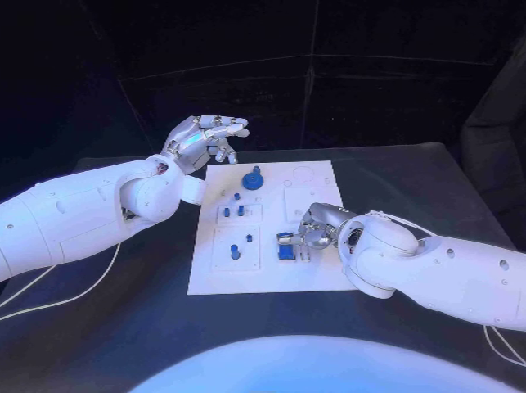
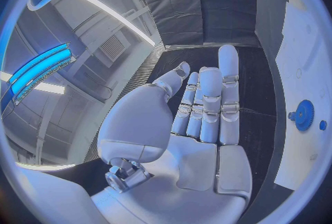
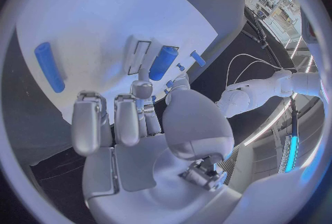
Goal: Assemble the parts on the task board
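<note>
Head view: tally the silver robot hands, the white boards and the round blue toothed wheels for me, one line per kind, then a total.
Silver many-fingered hands: 2, the left hand and the right hand
White flat task board: 1
Round blue toothed wheel, standing on the board: 1
Total: 4
</note>
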Controlling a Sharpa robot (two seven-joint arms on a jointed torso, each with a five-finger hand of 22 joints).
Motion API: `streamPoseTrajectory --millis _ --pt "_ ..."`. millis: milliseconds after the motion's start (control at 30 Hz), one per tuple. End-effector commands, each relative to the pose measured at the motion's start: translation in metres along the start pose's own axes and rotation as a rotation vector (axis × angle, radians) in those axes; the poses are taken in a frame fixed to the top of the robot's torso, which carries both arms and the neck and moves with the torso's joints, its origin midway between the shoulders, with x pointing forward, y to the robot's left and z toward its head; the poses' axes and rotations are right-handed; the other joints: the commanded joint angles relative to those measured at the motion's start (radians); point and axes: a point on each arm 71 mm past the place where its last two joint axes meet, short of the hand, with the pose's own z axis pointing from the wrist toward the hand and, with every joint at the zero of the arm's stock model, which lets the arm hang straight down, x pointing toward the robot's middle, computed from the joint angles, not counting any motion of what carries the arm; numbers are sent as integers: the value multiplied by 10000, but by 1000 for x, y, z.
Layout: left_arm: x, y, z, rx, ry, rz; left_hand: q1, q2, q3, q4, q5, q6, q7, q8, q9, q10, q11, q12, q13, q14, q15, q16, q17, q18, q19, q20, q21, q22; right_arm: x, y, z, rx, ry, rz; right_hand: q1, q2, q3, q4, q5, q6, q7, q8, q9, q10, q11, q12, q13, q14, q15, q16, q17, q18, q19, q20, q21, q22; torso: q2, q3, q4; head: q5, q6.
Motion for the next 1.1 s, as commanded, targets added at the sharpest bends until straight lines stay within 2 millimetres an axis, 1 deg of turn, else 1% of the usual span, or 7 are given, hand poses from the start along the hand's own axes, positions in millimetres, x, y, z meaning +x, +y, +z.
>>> streamPoseTrajectory --millis 33,133,400,500,600,967,1100 --pt "2 -1 0 -9 171 -115 29 43 -64 8 41 -5 33 54 -6 -88 15 52 -8 -103 1 -63 -7 62 -47 20 -66 -10 -3 3 -2 -257 -345 -255 -7 -35 20 -23 92 -71 11 46 22 -35 -10 -48 -7 414 74 -36 1 -79 -55 -7 -59 1052 9 17 -3 29 -26" --pt "2 -1 0 -22 170 -115 29 43 -64 8 41 -5 33 54 -6 -88 15 52 -8 -103 1 -63 -7 62 -47 20 -66 -10 -3 5 -5 -412 -343 -299 315 -107 142 -68 228 -36 -16 131 57 31 -33 -39 19 429 63 -35 31 -85 -32 -17 -46 1073 12 25 -8 34 -40" --pt "1 -1 0 -45 169 -114 38 44 -69 3 40 5 30 62 -4 -95 13 55 -8 -109 -1 -63 -16 63 -47 20 -71 -14 -3 4 -11 -672 -177 -485 1798 -245 431 -710 656 -69 -47 326 132 167 -69 40 151 455 25 -30 103 -99 11 -51 -23 1115 -7 12 -21 46 -65" --pt "1 -1 0 -49 183 -122 38 44 -69 3 40 5 30 62 -4 -95 13 55 -8 -109 -1 -63 -16 63 -47 20 -71 -14 -6 0 -13 -630 -325 -445 1933 -174 464 -756 730 -79 -48 361 145 185 -71 55 177 458 22 -30 113 -101 18 -53 -18 1123 -1 9 -1 3 -51" --pt "1 -1 0 -50 176 -118 38 44 -69 3 40 5 30 62 -4 -95 13 55 -8 -109 -1 -63 -16 63 -47 20 -71 -14 -10 -7 -16 -574 -629 -280 1947 -18 469 -684 1083 -210 -14 331 128 194 -49 61 201 465 35 -21 143 -103 23 -49 -17 1128 -5 11 -19 3 -32" --pt "-1 -1 -1 -46 134 -95 42 41 -73 -1 40 4 30 63 -4 -101 13 56 -9 -108 -1 -59 -9 64 -47 19 -73 -15 -33 -61 -40 23 -1364 245 2141 71 394 -645 1677 -717 168 -25 -31 353 97 361 529 522 151 125 402 -154 152 44 134 1307 -22 13 -102 -190 64" --pt "0 0 0 -46 159 -109 42 41 -73 -1 40 4 30 63 -4 -101 13 56 -9 -108 -1 -59 -9 64 -47 19 -73 -15 -37 -80 -43 457 -1318 160 2228 100 388 -656 1874 -709 181 -60 -48 347 110 360 541 523 167 136 423 -156 159 65 144 1320 -3 20 -82 -363 103"
